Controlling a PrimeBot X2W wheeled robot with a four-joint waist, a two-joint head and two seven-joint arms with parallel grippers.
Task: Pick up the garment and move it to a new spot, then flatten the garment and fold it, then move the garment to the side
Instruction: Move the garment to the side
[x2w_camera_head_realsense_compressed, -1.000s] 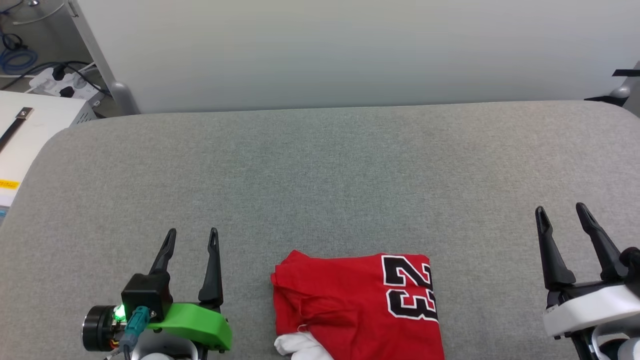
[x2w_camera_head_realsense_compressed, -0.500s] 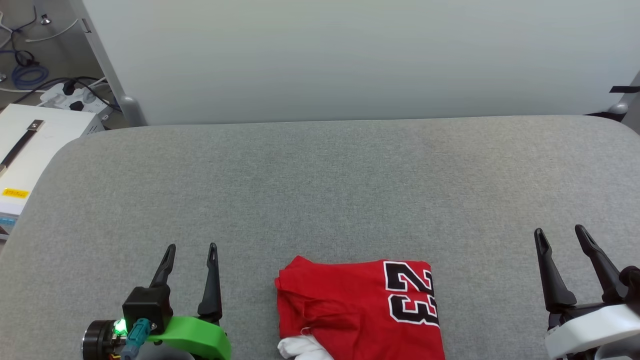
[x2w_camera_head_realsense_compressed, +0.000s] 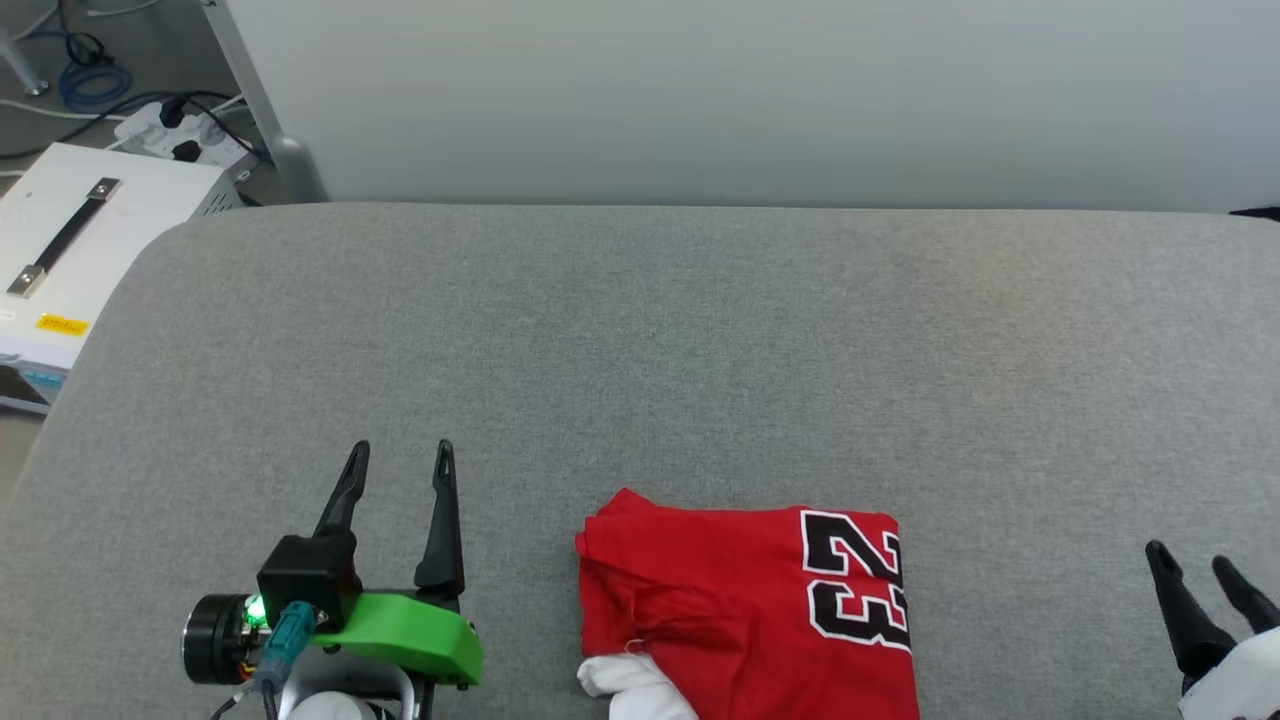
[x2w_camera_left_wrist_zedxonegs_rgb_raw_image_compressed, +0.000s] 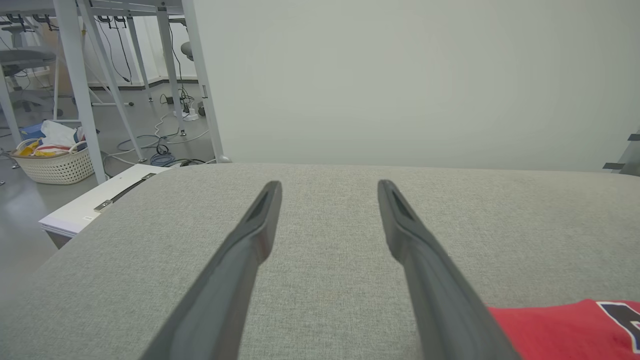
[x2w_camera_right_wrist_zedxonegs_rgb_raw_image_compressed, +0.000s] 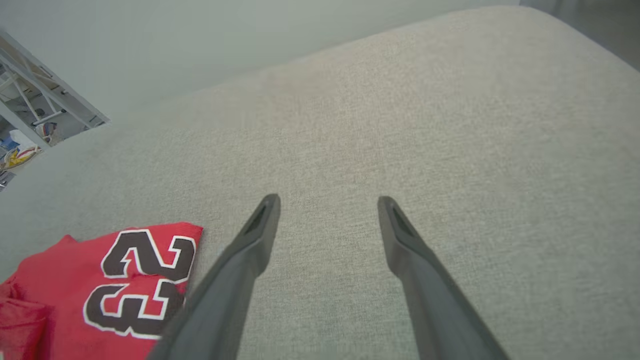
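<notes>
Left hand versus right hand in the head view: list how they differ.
The left hand sits on a green mount; the right hand on a white mount. The left hand lies close beside the garment; the right hand stands farther off, cut by the frame's corner. Both are open, holding nothing.

My right pincer (x2w_camera_right_wrist_zedxonegs_rgb_raw_image_compressed: 328, 200) stands wide open above the grey fabric desk (x2w_camera_right_wrist_zedxonegs_rgb_raw_image_compressed: 425, 110), holding nothing. The folded red garment (x2w_camera_right_wrist_zedxonegs_rgb_raw_image_compressed: 60, 280) lies at lower left, black "23" facing up, one corner hidden behind the nearer finger.
</notes>
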